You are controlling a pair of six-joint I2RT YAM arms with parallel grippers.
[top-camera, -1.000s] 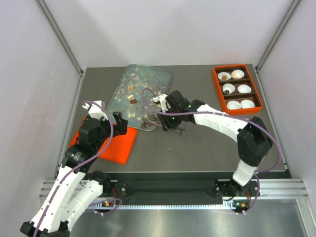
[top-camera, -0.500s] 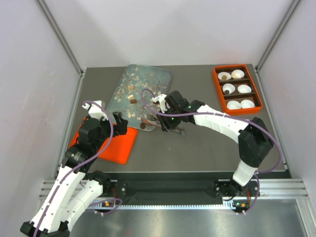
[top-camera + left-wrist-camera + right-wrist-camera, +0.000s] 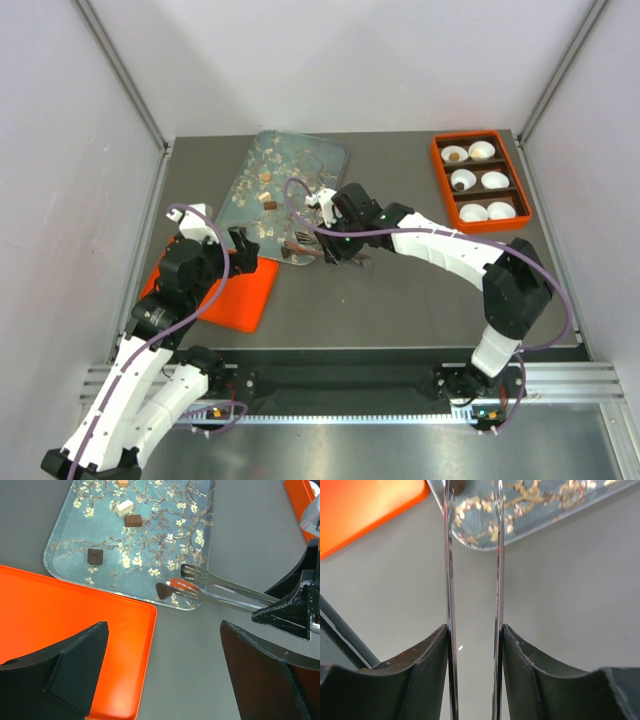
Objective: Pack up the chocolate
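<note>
Chocolate pieces lie scattered on the floral blue tray (image 3: 318,156): a dark square (image 3: 95,556), a brown block (image 3: 133,520), and a dark lump (image 3: 163,590) at the tray's near edge. My right gripper (image 3: 340,246) is shut on the thin metal tongs (image 3: 220,590), both tong arms (image 3: 449,580) pressed between my fingers but still apart. The tong tips sit at the dark lump (image 3: 457,485). My left gripper (image 3: 162,675) is open and holds nothing, hovering over the edge of an orange lid (image 3: 60,615).
An orange box (image 3: 438,170) at the back right holds white paper cups; one has a caramel piece (image 3: 454,156), another a dark piece (image 3: 458,185). The orange lid (image 3: 245,295) lies at the front left. Grey walls close in both sides.
The right gripper and tongs have shifted slightly toward the tray's near edge. The left arm has not moved.
</note>
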